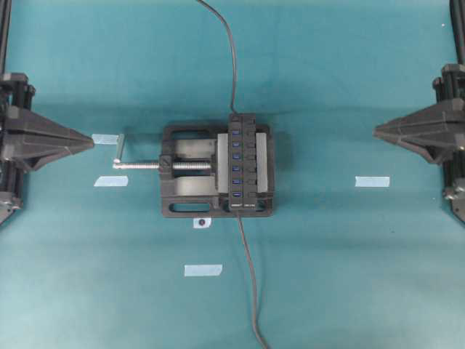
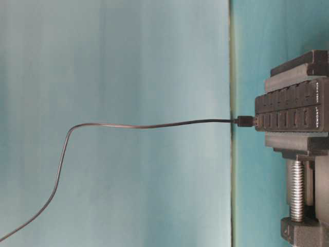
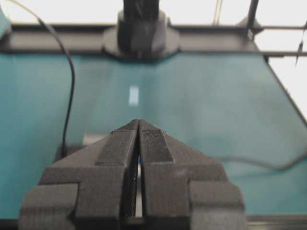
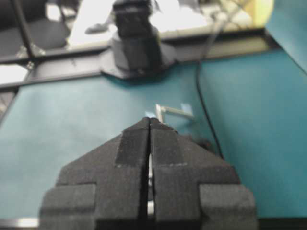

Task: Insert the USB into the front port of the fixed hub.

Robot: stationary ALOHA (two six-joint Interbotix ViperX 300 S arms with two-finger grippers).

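Watching both arms hanging well back from the middle. Seeing the left gripper (image 3: 139, 125) with jaws pressed pad to pad, gripping nothing. Reading the same on the right gripper (image 4: 150, 122): closed, nothing between the pads.

Finding the fixed hub (image 1: 244, 161) clamped in the black vise (image 1: 190, 171) at the centre of the teal table (image 1: 349, 276), blue slots facing up. Tracing the USB (image 1: 239, 217) along its thin black cable from the far edge of the overhead view down to the hub's far end. Not telling from above whether the plug is seated or only lying against that end. Noting the hub's own lead (image 2: 154, 124) leaving the near end, so not confusing the two.

Judging the handling now: expecting a light, limp cable offering no push, and a small, hard, smooth plug likely to twist between the pads. Favouring a pinch across the plug's flat sides just behind the tip, never on the cable. Counting on the vise for a hub not sliding under pressure.

Checking the room: finding open cloth on the near side, in line with the hub's long axis, only the hub's own lead and pale tape strips (image 1: 203, 270) lying flat there. Minding the vise walls hugging the hub on both sides, and the silver screw handle (image 1: 120, 150) sticking out toward the left arm. Expecting the easiest, clearest approach from the far side, low and straight.
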